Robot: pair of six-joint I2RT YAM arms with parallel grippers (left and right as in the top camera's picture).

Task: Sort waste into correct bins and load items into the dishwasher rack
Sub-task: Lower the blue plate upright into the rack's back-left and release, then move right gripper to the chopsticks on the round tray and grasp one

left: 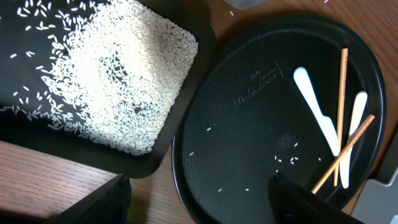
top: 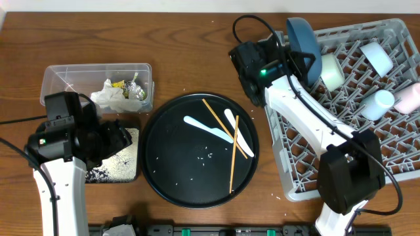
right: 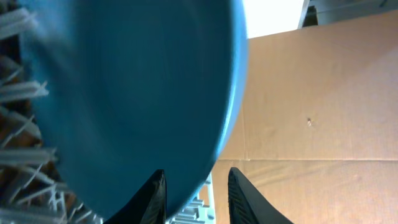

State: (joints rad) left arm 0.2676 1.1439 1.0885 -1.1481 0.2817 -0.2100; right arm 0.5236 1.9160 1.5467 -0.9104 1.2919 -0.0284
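A dark-blue plate (top: 303, 36) (right: 124, 93) stands on edge in the back left corner of the dishwasher rack (top: 308, 157) (right: 196, 211). My right gripper (top: 290, 54) (right: 196, 174) is open astride its rim: the plate lies against the left finger, with a gap to the right one. My left gripper (top: 121, 141) (left: 205, 202) hangs open and holds nothing, over the right part of the shallow black tray (top: 128, 172) (left: 31, 134) of rice (left: 118, 74). Two chopsticks (top: 233, 164) (left: 342, 87) and white utensils (top: 203, 126) (left: 314, 102) lie on the round tray.
The clear tub (top: 65, 75) at the back left holds tissue (top: 108, 97) and wrappers (top: 136, 92). A pale green cup, a light blue bowl (top: 376, 56) and cups (top: 379, 103) sit in the rack. Stray rice grains dot the round tray.
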